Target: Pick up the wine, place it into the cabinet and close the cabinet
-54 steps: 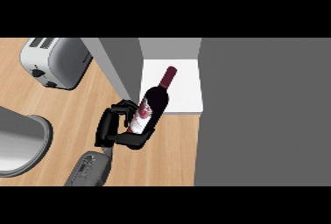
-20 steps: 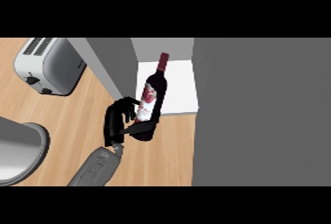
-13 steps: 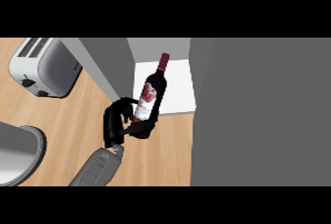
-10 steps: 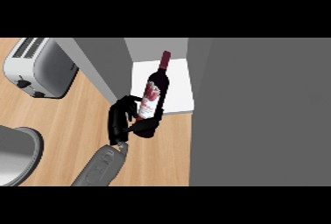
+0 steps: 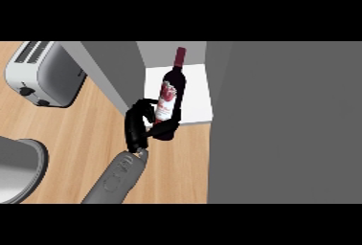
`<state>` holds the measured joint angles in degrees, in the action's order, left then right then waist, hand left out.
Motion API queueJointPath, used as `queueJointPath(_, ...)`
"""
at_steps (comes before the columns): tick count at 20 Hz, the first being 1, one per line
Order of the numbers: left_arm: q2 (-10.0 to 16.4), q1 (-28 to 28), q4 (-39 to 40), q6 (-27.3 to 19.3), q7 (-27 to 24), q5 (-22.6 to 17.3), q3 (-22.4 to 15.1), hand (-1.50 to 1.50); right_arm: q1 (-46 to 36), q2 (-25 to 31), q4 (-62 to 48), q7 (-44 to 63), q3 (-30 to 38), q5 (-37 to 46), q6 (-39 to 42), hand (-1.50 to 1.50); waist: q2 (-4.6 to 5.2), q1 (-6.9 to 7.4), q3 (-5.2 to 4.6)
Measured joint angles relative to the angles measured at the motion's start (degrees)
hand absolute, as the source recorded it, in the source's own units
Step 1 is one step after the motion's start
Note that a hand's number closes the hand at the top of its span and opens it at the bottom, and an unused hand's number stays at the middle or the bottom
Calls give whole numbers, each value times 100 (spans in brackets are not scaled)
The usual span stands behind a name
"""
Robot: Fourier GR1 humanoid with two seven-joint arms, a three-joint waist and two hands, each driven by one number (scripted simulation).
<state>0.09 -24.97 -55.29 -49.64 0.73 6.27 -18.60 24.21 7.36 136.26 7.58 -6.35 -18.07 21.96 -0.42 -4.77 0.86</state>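
A dark wine bottle [image 5: 172,86] with a red cap and a pale label leans with its neck pointing away from me, over the white shelf [image 5: 198,98] of the open cabinet. My left hand [image 5: 137,127] is shut on the bottle's lower part, with the fingers [image 5: 167,130] curled around its side at the shelf's front edge. The bottle's bottom shows below the hand. My forearm comes in from the lower edge, left of centre. My right hand shows nowhere.
A broad grey panel of the cabinet [image 5: 283,119] fills the right side, close to the bottle. The cabinet's grey left wall [image 5: 113,62] stands beside the hand. A silver toaster [image 5: 46,72] sits at the upper left, and a rounded grey object [image 5: 17,167] at the lower left.
My left hand has carried the bottle away from me, so its neck now reaches deeper over the white shelf. The bottle stands less tilted than before.
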Motion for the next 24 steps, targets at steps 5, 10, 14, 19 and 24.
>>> queueJointPath(5,23,-389,542,-141,130,242,-182,150,27,31,-32,-63,12,-30,82,-150,57,-79,-26)
queueJointPath(10,100,-1245,1281,-35,304,602,-340,150,11,34,-48,-79,7,-59,109,-150,119,-142,-53)
queueJointPath(14,108,-2080,2162,218,317,709,-291,150,38,57,-45,-109,66,-97,148,-150,181,-164,-77)
queueJointPath(19,105,-2727,2786,359,333,474,-280,150,24,127,-87,-171,198,-186,255,-150,219,-199,-88)
queueJointPath(24,94,-3113,3281,276,499,319,-461,150,-115,178,-102,-114,269,-274,255,-150,234,-241,-90)
